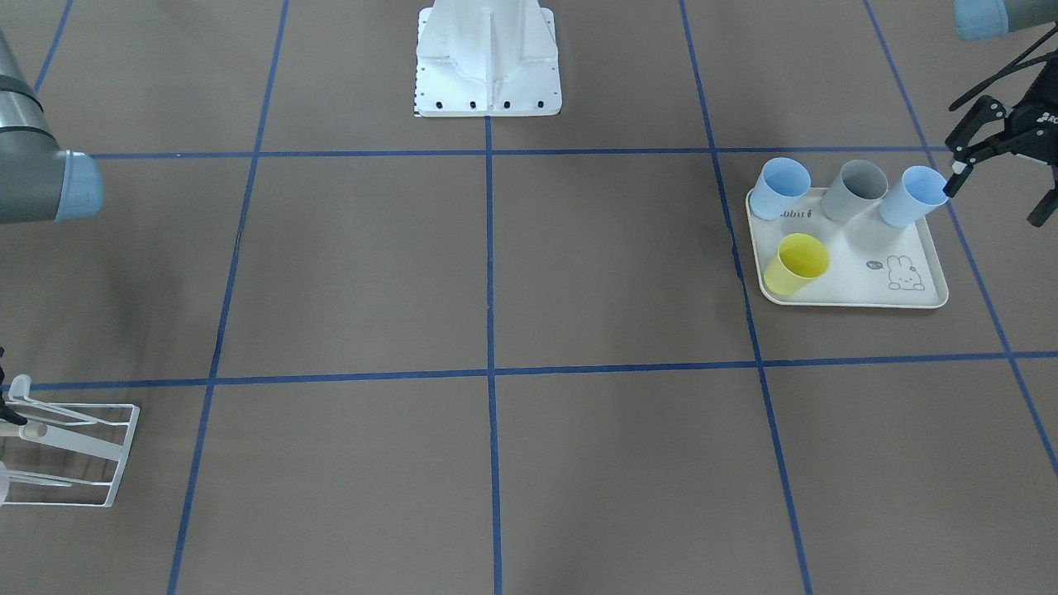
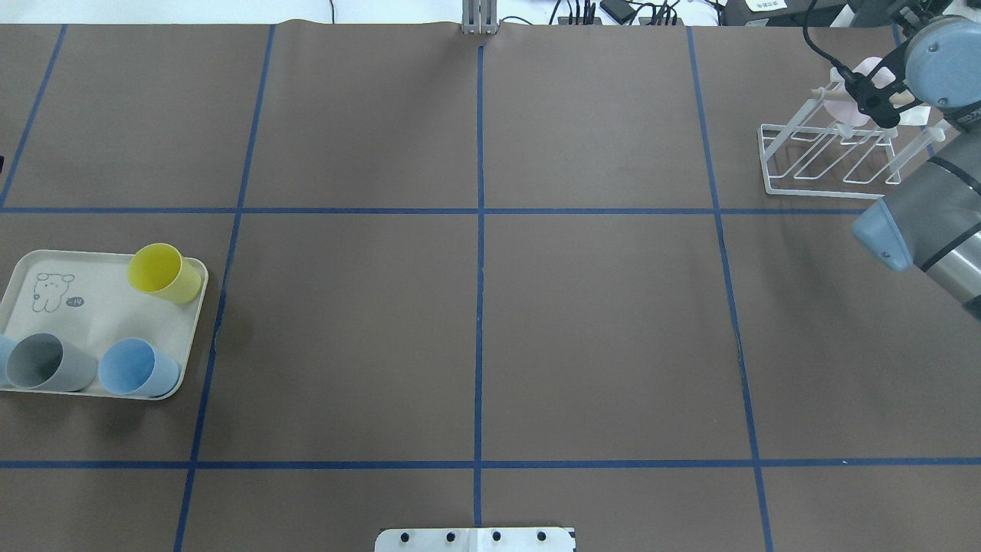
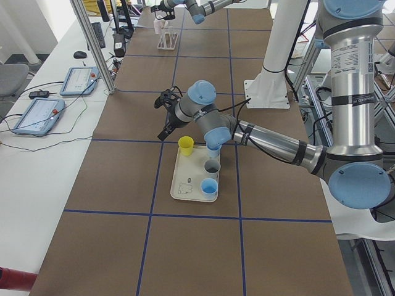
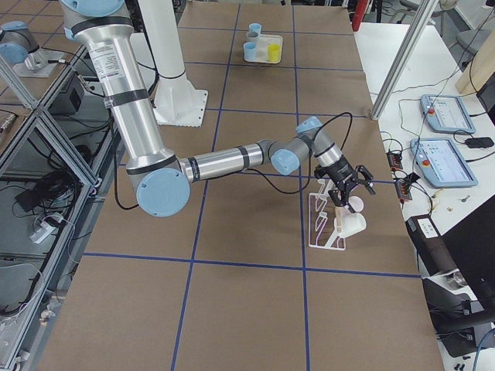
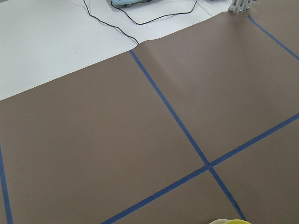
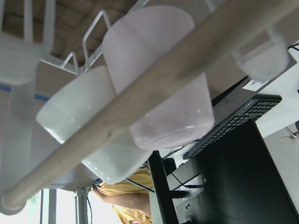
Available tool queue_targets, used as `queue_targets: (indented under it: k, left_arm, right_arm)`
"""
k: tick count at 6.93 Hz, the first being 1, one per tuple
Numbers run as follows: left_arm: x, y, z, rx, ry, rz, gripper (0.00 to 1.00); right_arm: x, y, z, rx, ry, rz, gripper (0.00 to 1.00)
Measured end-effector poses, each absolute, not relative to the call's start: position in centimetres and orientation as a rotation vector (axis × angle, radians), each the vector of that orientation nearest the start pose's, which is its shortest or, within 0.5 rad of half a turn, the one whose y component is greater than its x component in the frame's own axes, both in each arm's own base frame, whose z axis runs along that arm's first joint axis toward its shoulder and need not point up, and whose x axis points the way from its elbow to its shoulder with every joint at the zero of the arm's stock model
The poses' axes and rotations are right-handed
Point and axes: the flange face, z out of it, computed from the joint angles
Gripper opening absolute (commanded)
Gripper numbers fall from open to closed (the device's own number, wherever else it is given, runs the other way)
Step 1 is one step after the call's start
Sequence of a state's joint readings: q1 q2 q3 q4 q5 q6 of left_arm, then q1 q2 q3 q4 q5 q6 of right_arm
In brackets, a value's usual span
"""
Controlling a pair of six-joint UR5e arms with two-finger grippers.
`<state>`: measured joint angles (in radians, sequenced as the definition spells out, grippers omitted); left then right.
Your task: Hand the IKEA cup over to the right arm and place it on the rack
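Note:
The white wire rack (image 2: 828,165) stands at the far right and carries a pale pink cup (image 6: 159,84) and a white cup (image 6: 74,116) behind its wooden dowel (image 6: 140,107). My right gripper (image 2: 874,100) hovers right at the pink cup (image 4: 358,204); its fingers look spread, so it is open. A cream tray (image 1: 860,285) holds a yellow cup (image 1: 795,264), a grey cup (image 1: 855,190) and two light blue cups (image 1: 913,196). Beside the tray's outer end my left gripper (image 1: 996,186) hangs open and holds nothing.
The robot's white base (image 1: 488,66) sits at the middle of the near table edge. Blue tape lines divide the brown table. Tablets and cables (image 3: 43,111) lie on the white bench beyond the table.

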<state>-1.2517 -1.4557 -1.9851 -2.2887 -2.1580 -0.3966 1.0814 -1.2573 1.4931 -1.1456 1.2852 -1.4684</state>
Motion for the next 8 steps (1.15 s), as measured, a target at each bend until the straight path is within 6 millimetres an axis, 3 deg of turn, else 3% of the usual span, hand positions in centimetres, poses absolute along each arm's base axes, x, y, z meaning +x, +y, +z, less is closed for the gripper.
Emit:
queue_targets:
  k: [3,6,8]
  left_arm:
    - [6.7,-45.1,42.7,0.711,0.871,0.156,1.0]
    - [7.1,-45.1,42.6,0.686,0.893,0.103,1.0]
    - [9.3,-44.7,43.0,0.631,0.917,0.065,1.0]
  right_arm:
    - [-16.2,-62.0,42.5,0.835,0.29,-1.5,0.99]
    - [-16.9,-55.9,37.2,0.976,-0.232,-1.083,0.99]
    - [-21.0,-51.9,33.6,0.942,-0.59,-0.868,0.99]
